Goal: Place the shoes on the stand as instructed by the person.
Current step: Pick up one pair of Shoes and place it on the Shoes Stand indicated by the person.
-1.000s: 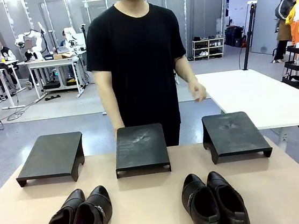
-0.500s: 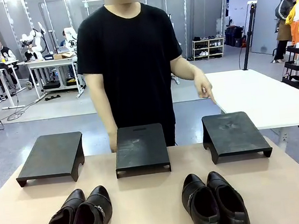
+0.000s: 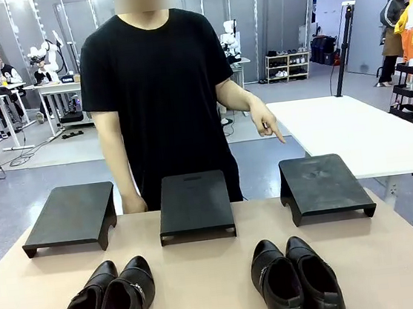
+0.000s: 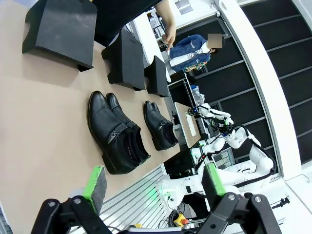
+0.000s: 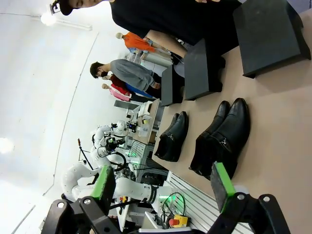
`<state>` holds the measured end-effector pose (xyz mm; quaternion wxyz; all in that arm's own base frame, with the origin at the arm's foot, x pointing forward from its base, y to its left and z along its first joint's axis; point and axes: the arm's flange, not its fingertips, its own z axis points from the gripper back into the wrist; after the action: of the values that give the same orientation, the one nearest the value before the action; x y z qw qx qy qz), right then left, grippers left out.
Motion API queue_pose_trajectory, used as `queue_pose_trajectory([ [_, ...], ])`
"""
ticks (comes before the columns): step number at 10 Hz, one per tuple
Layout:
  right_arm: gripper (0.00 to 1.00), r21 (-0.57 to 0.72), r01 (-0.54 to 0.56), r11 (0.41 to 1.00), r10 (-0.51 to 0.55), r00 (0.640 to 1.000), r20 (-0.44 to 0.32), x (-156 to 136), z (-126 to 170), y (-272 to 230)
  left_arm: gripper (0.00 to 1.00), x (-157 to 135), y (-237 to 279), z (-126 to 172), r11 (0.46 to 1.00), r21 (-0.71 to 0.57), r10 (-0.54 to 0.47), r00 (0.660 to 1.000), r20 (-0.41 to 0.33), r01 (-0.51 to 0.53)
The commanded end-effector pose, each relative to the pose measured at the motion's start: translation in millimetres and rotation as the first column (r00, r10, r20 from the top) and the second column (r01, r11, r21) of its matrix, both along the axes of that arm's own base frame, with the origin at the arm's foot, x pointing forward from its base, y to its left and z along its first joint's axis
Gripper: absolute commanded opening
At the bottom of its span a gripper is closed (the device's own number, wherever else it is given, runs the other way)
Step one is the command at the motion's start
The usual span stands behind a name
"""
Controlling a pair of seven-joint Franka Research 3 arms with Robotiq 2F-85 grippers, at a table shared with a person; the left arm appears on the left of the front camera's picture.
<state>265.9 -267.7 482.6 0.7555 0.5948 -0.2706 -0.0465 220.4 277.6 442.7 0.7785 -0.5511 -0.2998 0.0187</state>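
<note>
The person (image 3: 158, 108), upper centre of the front view, is wearing a plain black short-sleeved T-shirt (image 3: 159, 63). Along the wrist views' bottom edges, the left pincer (image 4: 153, 179) and right pincer (image 5: 162, 180) are showing black jointed frames, silver screws (image 4: 76, 200) and green pads (image 4: 95, 181).

The left claw (image 4: 153, 183) hangs above the counter's (image 4: 39, 122) near edge, jaws spread wide. The right claw (image 5: 163, 181) matches, empty.

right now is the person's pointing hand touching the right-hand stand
Apart. The front view shows the pointing hand raised above the right-hand stand, with floor visible between them.
</note>
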Motion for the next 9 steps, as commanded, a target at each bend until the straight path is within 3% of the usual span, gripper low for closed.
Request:
queue_pose_trajectory([
  [1,1.0,-0.119,-0.005,0.993,-0.005,0.997,-0.082,6,23,36,1.0,-2,1,-1,1.0,-0.007,-0.009,1.0,0.023,0.009],
  [5,1.0,-0.338,-0.084,0.937,0.019,0.982,-0.19,33,55,138,1.0,-2,1,-1,1.0,-0.007,-0.009,1.0,0.023,0.009],
  [9,1.0,-0.497,-0.21,0.842,0.009,0.927,-0.376,58,39,247,1.0,-2,1,-1,1.0,-0.007,-0.009,1.0,0.023,0.009],
])
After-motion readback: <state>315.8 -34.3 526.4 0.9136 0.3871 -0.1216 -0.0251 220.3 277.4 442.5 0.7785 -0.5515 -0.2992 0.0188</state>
